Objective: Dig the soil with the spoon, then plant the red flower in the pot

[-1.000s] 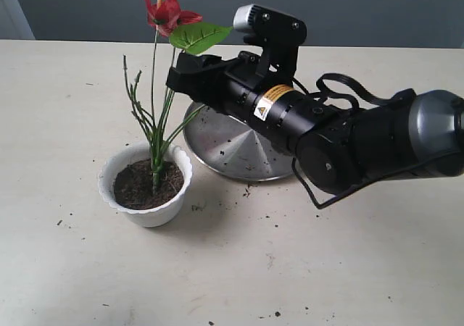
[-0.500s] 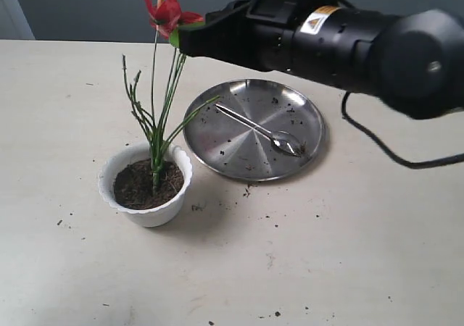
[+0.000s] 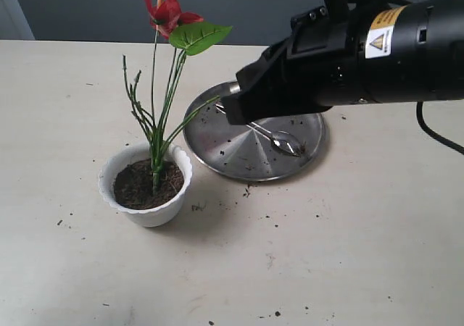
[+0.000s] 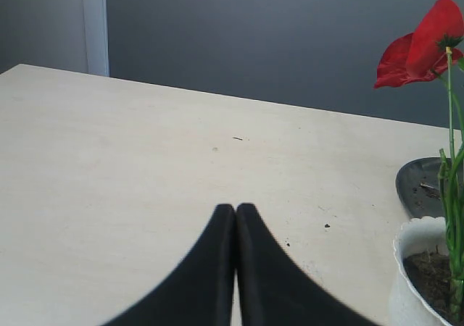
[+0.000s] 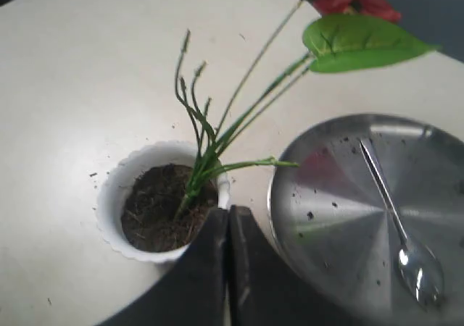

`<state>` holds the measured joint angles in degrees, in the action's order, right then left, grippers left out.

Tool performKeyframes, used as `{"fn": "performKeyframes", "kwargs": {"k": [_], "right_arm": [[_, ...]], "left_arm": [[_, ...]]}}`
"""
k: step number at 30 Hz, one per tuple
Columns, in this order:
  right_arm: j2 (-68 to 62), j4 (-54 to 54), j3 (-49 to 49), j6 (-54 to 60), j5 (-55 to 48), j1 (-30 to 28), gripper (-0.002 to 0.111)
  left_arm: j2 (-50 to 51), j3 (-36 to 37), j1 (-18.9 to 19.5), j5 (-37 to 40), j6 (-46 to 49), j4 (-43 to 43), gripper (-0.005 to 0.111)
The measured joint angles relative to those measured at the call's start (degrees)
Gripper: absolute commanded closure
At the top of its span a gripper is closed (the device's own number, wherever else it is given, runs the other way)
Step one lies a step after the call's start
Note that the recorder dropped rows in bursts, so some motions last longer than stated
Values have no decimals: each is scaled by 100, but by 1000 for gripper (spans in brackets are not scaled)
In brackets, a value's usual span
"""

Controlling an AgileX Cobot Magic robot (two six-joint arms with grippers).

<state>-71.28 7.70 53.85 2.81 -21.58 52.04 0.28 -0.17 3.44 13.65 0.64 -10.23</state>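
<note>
On the pale wooden table [image 3: 348, 253], the right arm has shifted since half a second ago: then its black body stretched across the top of the exterior view with its tip at the bloom and leaf; now it is angled lower, over the round steel plate [image 3: 239, 159], clear of the plant.

Right gripper [image 5: 228, 217]: fingers pressed together, holding nothing, above the gap between pot and plate.

Left gripper [image 4: 235, 214]: fingers together, empty, over bare table, apart from the pot.

Small white scalloped, ribbed pot [image 3: 145, 185]: upright, just beside the plate, unmoved.

Dark brown crumbly soil [image 3: 142, 185]: fills the pot; loose crumbs scattered on the table and plate.

Red flower with thin green stems [image 3: 168, 13]: stands upright, rooted in the soil; glossy red blooms on top, one broad green leaf just beside them, stems fanning outward.

Small shiny steel teaspoon [image 3: 286, 143]: lies in the plate, its handle partly hidden by the arm.
</note>
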Motion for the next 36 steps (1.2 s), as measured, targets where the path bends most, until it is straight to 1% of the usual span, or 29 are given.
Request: {"fn": "performKeyframes", "kwargs": {"k": [4, 7, 17, 21, 24, 28, 31, 34, 36], "right_arm": [[-9, -612, 0, -1017, -168, 0, 109], [-9, -770, 0, -1288, -180, 0, 109], [-9, -857, 0, -1390, -180, 0, 109], [-12, -680, 0, -1447, -180, 0, 109], [19, -811, 0, -1458, -132, 0, 109], [301, -1009, 0, -1458, 412, 0, 109], [628, -1371, 0, -1407, 846, 0, 109], [952, -1680, 0, -1352, 939, -121, 109], [1174, -1610, 0, -1329, 716, -397, 109]], "left_arm": [[0, 0, 0, 0, 0, 0, 106], [0, 0, 0, 0, 0, 0, 106], [0, 0, 0, 0, 0, 0, 106], [0, 0, 0, 0, 0, 0, 106], [0, 0, 0, 0, 0, 0, 106], [0, 0, 0, 0, 0, 0, 106], [0, 0, 0, 0, 0, 0, 106], [0, 0, 0, 0, 0, 0, 106], [0, 0, 0, 0, 0, 0, 106]]}}
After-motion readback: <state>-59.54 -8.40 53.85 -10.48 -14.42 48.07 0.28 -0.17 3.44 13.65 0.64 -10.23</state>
